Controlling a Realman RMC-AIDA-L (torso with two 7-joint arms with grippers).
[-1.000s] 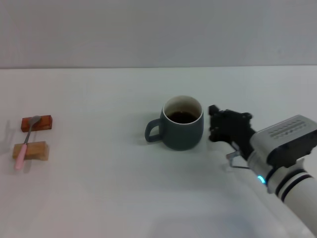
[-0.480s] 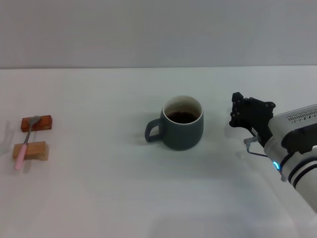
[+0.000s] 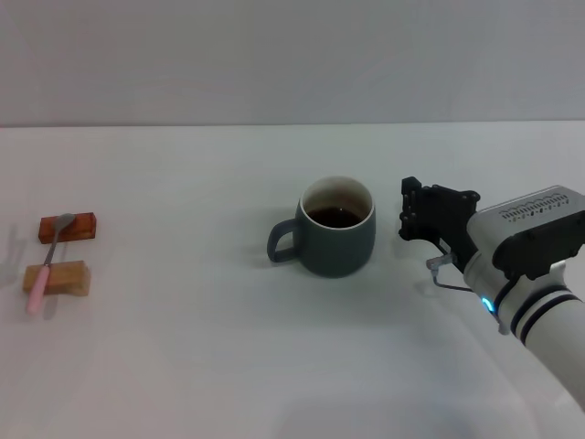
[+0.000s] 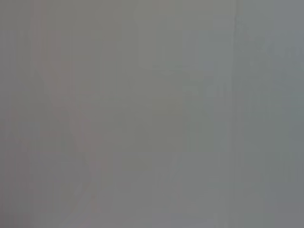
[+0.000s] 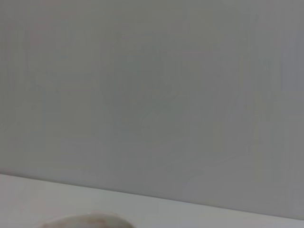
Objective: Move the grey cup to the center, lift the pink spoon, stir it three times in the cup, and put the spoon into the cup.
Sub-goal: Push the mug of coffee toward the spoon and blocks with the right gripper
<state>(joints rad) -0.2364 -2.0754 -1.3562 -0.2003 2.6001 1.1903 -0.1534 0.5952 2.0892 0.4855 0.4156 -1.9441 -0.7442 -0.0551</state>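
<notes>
Nearest to me, low on the right of the head view, I see the right arm reaching in over the counter (image 3: 274, 366), a plain white surface that fills most of the picture. The right gripper (image 3: 416, 212) sits just to the right of the cup, near it but not touching. I cannot tell whether its dark fingers are spread or closed from this angle.

Further in, about the middle of the counter, the grey cup (image 3: 338, 240) stands upright with dark liquid inside and its handle pointing toward the left. The right wrist view catches only a pale curved rim at its edge, probably the cup (image 5: 85, 221), with white counter and grey wall behind.

Well apart, at the far left edge, the pink spoon (image 3: 47, 261) lies across two small blocks: its handle rests on the light wooden block (image 3: 58, 278) and its metal bowl on the reddish-brown block (image 3: 69, 226) beyond.

At the back, the counter meets a bare grey wall (image 3: 292, 59). The left wrist view shows only flat grey, and I see no left gripper anywhere.
</notes>
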